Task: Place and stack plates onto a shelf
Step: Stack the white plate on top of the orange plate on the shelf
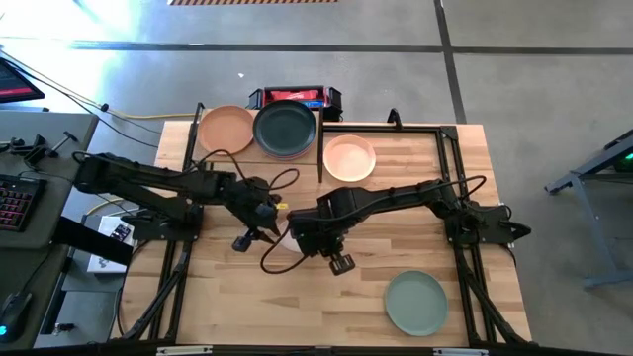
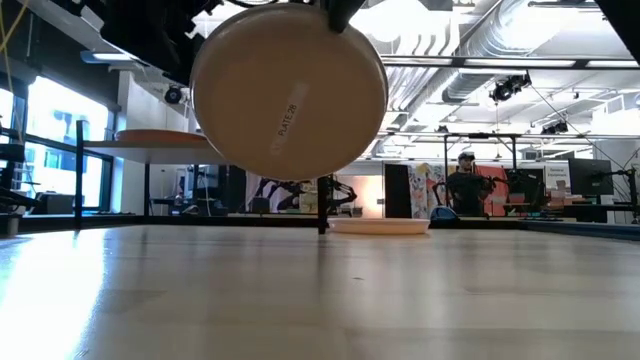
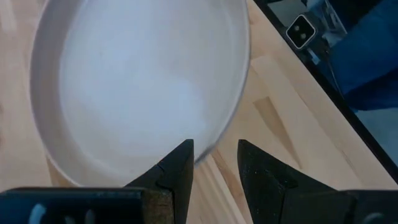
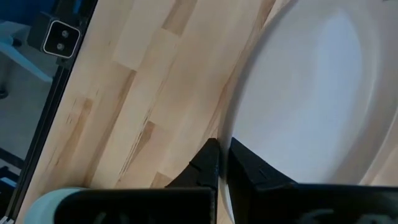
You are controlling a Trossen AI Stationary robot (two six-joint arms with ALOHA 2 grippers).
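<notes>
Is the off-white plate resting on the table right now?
No: in the low view the off-white plate hangs tilted, clear of the tabletop, with the right hand pinching its rim.

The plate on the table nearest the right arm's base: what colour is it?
Sage green plate, lying flat on the tabletop; it shows best in the high view.

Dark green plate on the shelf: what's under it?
The dark green plate sits on a stack; a pinkish rim peeks out below it. How many plates lie beneath is covered. The terracotta plate lies beside it on the shelf.
</notes>
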